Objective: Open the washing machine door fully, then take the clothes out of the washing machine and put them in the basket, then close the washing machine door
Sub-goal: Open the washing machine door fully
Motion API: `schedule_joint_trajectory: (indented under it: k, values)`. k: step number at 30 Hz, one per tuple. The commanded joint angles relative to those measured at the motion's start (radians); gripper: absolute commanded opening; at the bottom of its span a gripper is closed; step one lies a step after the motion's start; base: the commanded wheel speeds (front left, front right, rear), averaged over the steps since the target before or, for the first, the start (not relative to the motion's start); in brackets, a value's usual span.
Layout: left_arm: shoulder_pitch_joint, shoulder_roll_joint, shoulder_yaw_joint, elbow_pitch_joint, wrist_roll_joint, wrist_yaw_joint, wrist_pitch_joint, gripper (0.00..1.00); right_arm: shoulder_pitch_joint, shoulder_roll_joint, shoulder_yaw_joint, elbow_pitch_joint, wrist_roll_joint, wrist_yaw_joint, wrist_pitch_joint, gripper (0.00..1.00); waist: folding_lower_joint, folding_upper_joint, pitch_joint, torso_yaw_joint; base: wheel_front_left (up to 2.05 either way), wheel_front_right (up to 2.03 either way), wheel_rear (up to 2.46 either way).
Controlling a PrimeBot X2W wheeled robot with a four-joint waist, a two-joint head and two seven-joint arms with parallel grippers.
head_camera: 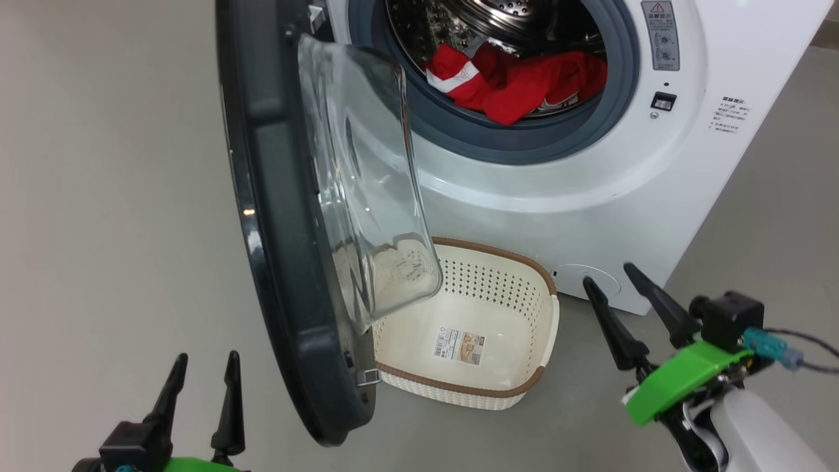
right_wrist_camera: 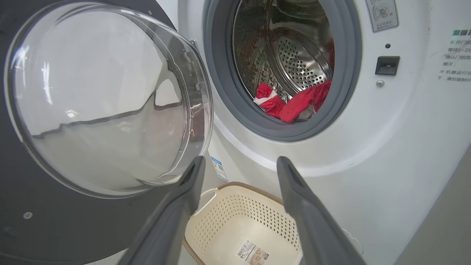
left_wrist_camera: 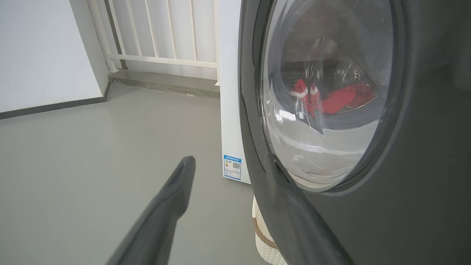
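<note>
The red jersey (head_camera: pixel 518 82) lies bunched at the front lip of the drum (head_camera: pixel 459 26), its long axis across the opening, up and ahead of my right gripper (head_camera: pixel 608 274), the nearer one, jaws wide and empty. My left gripper (head_camera: pixel 207 356), equally wide, hangs outside the open washing machine door (head_camera: pixel 275 262).

Floor (head_camera: pixel 118 196) — smooth, matt grey, one unbroken surface. Standing on it: washing machine (head_camera: pixel 590 196), white, boxy, base flat on the grey; basket (head_camera: pixel 459 388), cream perforated plastic with brown rim, set just in front of the machine's lower front panel. At the far edge, in the left wrist view — a low grey step (left_wrist_camera: pixel 162 82) bearing a white railing (left_wrist_camera: pixel 165 33), and a white wall (left_wrist_camera: pixel 40 48) with dark skirting (left_wrist_camera: pixel 51 106).
</note>
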Motion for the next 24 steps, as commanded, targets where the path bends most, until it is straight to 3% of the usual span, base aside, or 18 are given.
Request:
schedule_joint_trajectory:
  k: [1,8,18,20,24]
  values:
    - [-0.013,0.017,0.028,-0.019,0.010,-0.005,-0.012,1.00,0.034,0.014,-0.017,-0.027,-0.032,0.002,-0.012,1.00,0.0000,-0.0001,-0.003,0.003,0.00,0.00,0.00]
    - [-0.014,0.017,0.015,-0.017,0.007,0.000,-0.012,1.00,0.123,0.065,-0.109,-0.015,-0.112,0.002,-0.012,1.00,0.0000,-0.0001,-0.003,0.011,0.00,0.00,0.00]
    - [-0.017,0.017,0.017,-0.026,0.009,0.006,-0.012,1.00,0.141,0.077,-0.126,-0.006,-0.136,0.002,-0.012,1.00,0.0000,-0.0001,-0.008,0.013,0.00,0.00,0.00]
    - [-0.021,0.017,0.028,-0.044,0.008,0.005,-0.012,0.00,0.141,0.079,-0.134,-0.009,-0.141,0.002,-0.012,1.00,0.0000,-0.0001,-0.010,0.015,0.00,0.00,0.00]
    - [-0.035,0.017,0.069,-0.128,-0.022,0.008,-0.012,0.00,0.143,0.081,-0.144,-0.012,-0.151,0.002,-0.012,1.00,0.0000,-0.0001,-0.014,0.021,0.00,0.00,0.00]
